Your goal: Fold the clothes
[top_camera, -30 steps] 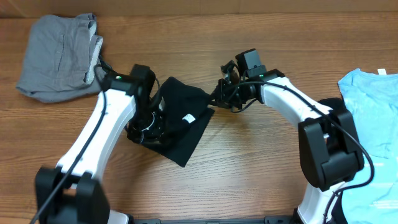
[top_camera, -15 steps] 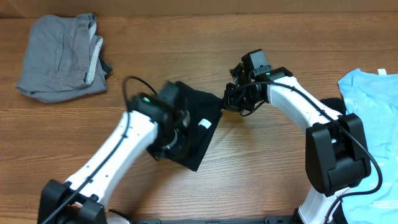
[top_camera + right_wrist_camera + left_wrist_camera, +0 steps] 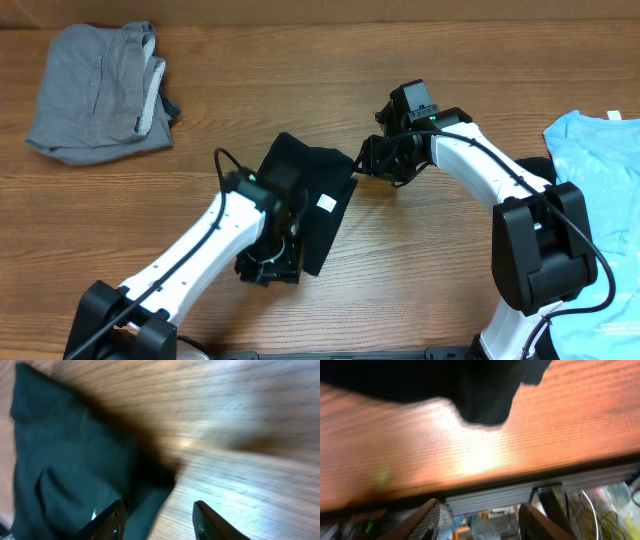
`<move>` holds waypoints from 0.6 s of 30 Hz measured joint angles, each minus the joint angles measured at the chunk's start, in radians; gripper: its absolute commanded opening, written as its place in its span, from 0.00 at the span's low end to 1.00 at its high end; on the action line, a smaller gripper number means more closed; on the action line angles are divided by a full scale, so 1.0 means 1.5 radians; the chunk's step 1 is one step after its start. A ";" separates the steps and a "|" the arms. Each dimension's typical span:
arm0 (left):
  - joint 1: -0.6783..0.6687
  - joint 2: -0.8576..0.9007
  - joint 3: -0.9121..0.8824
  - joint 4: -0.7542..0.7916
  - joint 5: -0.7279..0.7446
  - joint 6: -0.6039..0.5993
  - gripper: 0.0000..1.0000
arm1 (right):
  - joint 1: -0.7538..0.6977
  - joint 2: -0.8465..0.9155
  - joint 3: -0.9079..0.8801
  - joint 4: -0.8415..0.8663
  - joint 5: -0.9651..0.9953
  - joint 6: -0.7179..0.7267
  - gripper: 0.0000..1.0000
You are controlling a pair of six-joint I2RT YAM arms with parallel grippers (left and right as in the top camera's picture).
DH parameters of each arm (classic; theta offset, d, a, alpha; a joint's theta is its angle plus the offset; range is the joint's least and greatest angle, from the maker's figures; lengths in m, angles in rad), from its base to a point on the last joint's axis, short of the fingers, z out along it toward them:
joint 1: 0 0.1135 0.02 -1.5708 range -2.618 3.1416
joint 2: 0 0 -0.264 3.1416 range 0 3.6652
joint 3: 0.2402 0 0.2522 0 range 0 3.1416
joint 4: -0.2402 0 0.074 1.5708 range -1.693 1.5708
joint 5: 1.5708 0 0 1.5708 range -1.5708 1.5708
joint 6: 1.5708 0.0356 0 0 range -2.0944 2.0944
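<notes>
Left claw point(image 3: 482, 520) agape | right claw point(image 3: 161, 522) agape | black T-shirt point(image 3: 305, 195) on wooden table point(image 3: 400, 80)

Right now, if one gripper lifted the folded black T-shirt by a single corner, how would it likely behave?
Probably floppy: the black T-shirt lies as flat, soft layers, so the fold would likely fall open. It looks light, being thin cloth. Pushed across the wooden table, it would more likely bunch than slide whole.

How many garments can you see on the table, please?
4: a grey one at the overhead view's top left, a black shirt in the middle, a light blue one at the right edge, another black one partly behind the right arm. More may lie hidden behind the right arm.
</notes>
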 measured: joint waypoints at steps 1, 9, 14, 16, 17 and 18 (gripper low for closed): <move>0.012 0.000 0.028 -0.021 -0.007 0.007 0.56 | 0.000 0.000 0.000 -0.012 -0.018 -0.007 0.49; 0.131 -0.001 0.172 -0.063 -0.142 0.030 0.47 | 0.049 0.000 0.000 -0.125 -0.095 -0.037 0.49; 0.214 -0.001 0.147 -0.005 -0.174 0.060 0.34 | 0.117 0.000 0.000 -0.141 -0.108 -0.048 0.41; 0.240 -0.001 0.110 0.043 -0.156 0.080 0.34 | 0.147 0.000 0.000 -0.135 -0.107 -0.049 0.31; 0.248 -0.001 0.091 0.066 -0.143 0.087 0.34 | 0.161 0.000 0.000 -0.131 -0.103 -0.043 0.30; 0.256 -0.001 0.065 0.094 -0.125 0.097 0.33 | 0.175 0.000 0.000 -0.125 -0.100 -0.036 0.28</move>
